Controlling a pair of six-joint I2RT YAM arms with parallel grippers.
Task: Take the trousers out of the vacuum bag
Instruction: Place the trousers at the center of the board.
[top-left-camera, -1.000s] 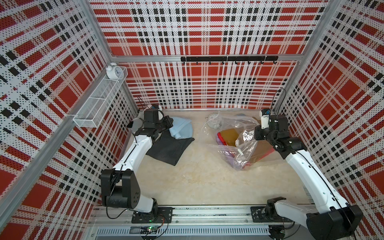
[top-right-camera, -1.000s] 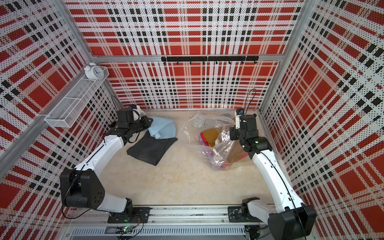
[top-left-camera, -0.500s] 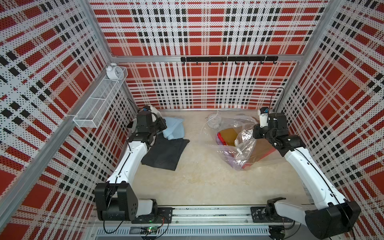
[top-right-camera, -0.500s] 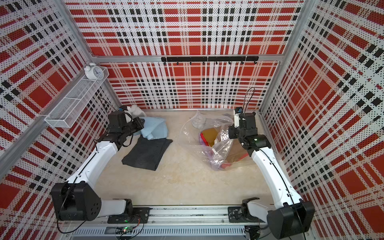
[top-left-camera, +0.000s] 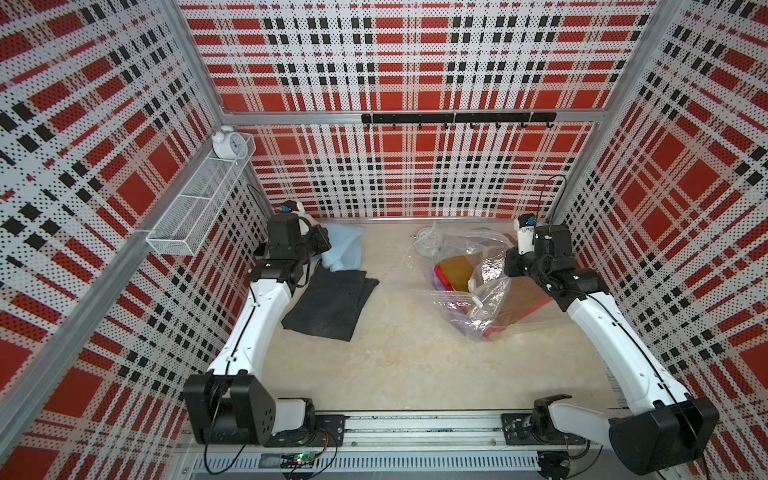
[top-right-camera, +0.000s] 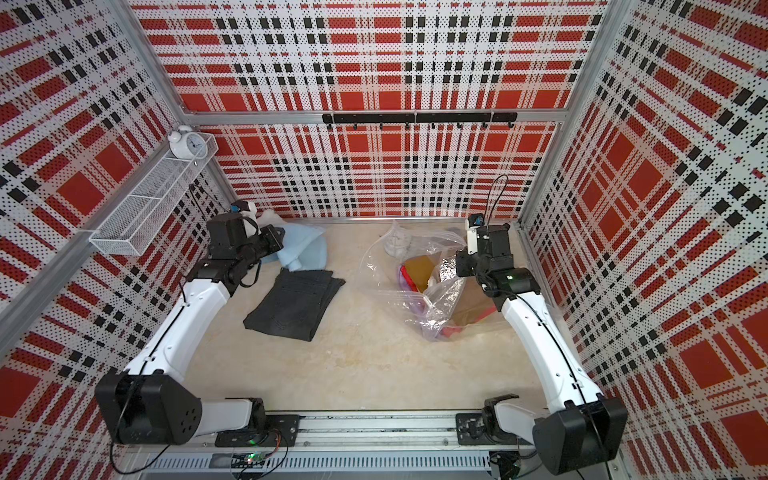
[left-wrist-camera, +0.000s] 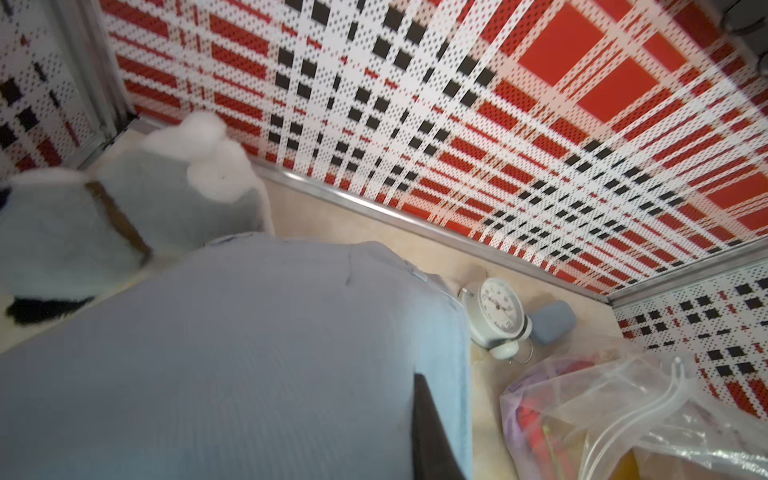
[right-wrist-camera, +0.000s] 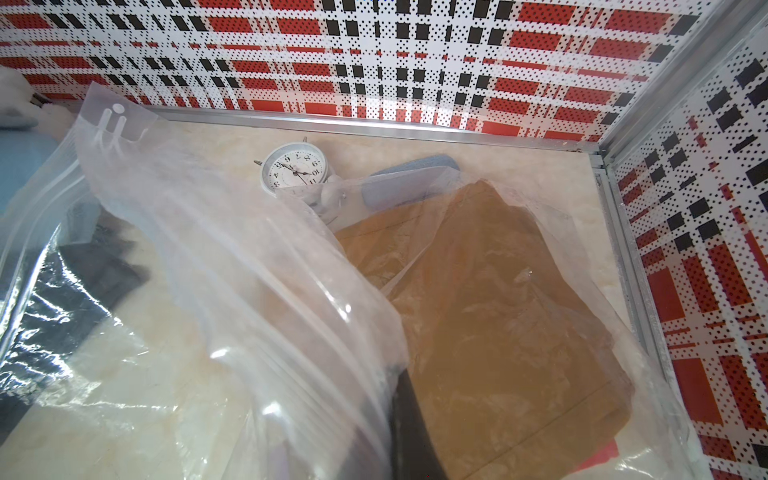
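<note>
My left gripper (top-left-camera: 321, 246) is at the back left, shut on the light blue trousers (top-left-camera: 347, 249), which bulge over one dark finger (left-wrist-camera: 428, 436) in the left wrist view. Charcoal-black trousers (top-left-camera: 328, 303) lie flat on the table beside that arm. The clear vacuum bag (top-left-camera: 457, 299) lies crumpled at the right, with mustard-brown trousers (top-left-camera: 457, 270) and red cloth (top-right-camera: 451, 332) inside. My right gripper (top-left-camera: 506, 266) is shut on the bag's plastic edge (right-wrist-camera: 291, 311), which drapes over its finger (right-wrist-camera: 411, 436). The brown trousers (right-wrist-camera: 498, 311) sit under the film.
A grey-white plush toy (left-wrist-camera: 124, 208) sits in the back left corner behind the blue trousers. A white alarm clock (right-wrist-camera: 295, 168) and a grey object (right-wrist-camera: 407, 183) lie behind the bag. A wire shelf (top-left-camera: 199, 208) with another clock (top-left-camera: 226, 143) hangs on the left wall.
My left arm has drawn back toward the left wall, pulling the light blue trousers with it; the charcoal trousers shifted slightly left. The right arm has barely moved.
</note>
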